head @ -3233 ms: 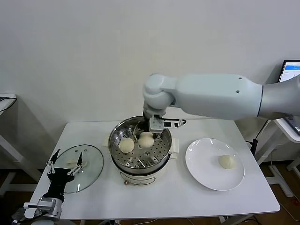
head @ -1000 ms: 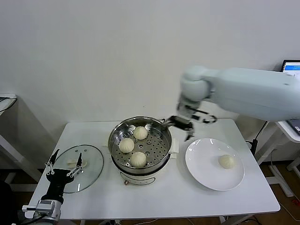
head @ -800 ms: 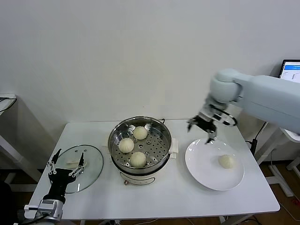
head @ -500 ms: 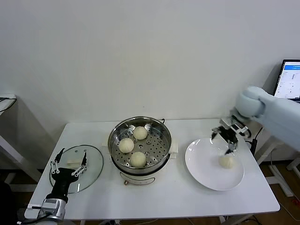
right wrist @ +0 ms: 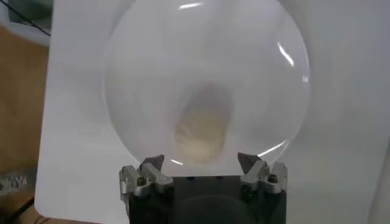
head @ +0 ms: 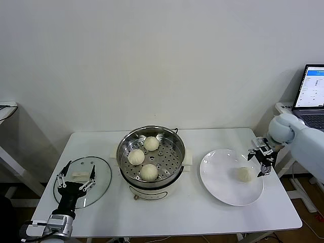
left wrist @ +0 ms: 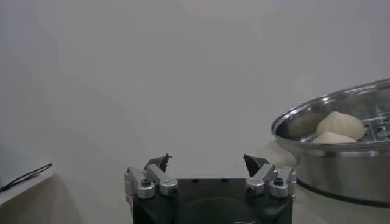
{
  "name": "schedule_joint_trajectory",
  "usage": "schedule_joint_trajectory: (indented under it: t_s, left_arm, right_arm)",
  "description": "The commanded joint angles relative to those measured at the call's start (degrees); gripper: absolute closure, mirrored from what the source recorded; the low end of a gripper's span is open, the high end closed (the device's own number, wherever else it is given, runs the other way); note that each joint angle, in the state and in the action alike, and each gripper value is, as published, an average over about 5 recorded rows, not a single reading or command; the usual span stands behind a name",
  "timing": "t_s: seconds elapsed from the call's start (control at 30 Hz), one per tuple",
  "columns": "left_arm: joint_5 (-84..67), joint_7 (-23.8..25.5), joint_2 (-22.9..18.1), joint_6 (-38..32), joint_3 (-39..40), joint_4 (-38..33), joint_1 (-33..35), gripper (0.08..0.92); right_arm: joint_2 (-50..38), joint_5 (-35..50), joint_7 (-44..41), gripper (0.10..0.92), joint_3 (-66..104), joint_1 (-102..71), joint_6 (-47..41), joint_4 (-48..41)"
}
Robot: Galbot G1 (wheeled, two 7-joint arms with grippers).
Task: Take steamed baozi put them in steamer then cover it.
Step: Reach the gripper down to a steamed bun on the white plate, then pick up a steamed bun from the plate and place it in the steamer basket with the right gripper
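While three buns sit inside the pot [head: 151,157], at roughly twelve [head: 151,143], nine [head: 136,156] and six o'clock [head: 148,172] on the holed tray, found the fourth bun [head: 244,174] alone on the white plate [head: 217,182], toward three o'clock of its middle. Pot at centre of the white table [head: 202,212]; plate well apart at three o'clock from it, glass lid [head: 101,174] flat on the table at nine o'clock from it, off the pot.

Right claw [head: 261,162] noted at the plate's three o'clock rim, just beside the lone bun, not touching it; fingers apart, nothing between them. Confirmed from the right wrist view: both fingertips [right wrist: 155,163] spread, with the bun [right wrist: 204,131] and plate [right wrist: 140,67] beyond them, bun blurred.

Left claw [head: 76,177] noted raised at the table's near left corner, over the lid, fingers apart and empty. Confirmed from the left wrist view: fingertips [left wrist: 159,162] wide, pot rim [left wrist: 304,115] off to one side with two buns [left wrist: 340,124] showing above it.

Laptop [head: 313,96] recorded at far right, off the table.
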Motion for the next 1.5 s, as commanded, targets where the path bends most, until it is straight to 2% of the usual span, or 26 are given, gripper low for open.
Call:
schedule_joint_trajectory:
  t_s: [0.03,0.4,0.9,1.2,1.33,1.5]
  left_arm:
    - [0.15,-0.04,-0.10,0.01,0.26,0.35,-0.11,0.177]
    - [0.37,-0.03,-0.36,-0.09,0.81,1.13,-0.54,0.177]
    - [0.37,0.01,-0.27,-0.12,0.48,1.43,-0.67,0.177]
    - [0.42,-0.02,-0.27,-0.08,0.73,1.46,-0.71,0.177]
    - [0.46,-0.04,-0.26,-0.05,0.77,1.31,-0.67,0.177]
    - [0.57,-0.12,-0.26,-0.05,1.07,1.10,-0.68,0.177]
  right_arm:
    - [2.51,-3.20,2.58,0.203,6.76,-7.21,-0.80,-4.74]
    - [4.64,-3.72,5.72,0.203,7.52,-8.18,-0.36,-6.15]
    - [5.90,-3.75,5.81,0.210,7.50,-8.17,-0.42,-6.45]
    - [5.22,-2.94,5.17,0.357,7.42,-7.95,-0.48,-5.59]
    - [2.92,0.88,4.38,0.363,4.95,-5.41,-1.97,-3.49]
    - [-1.88,10.95,3.86,0.364,-4.77,3.46,-7.06,1.89]
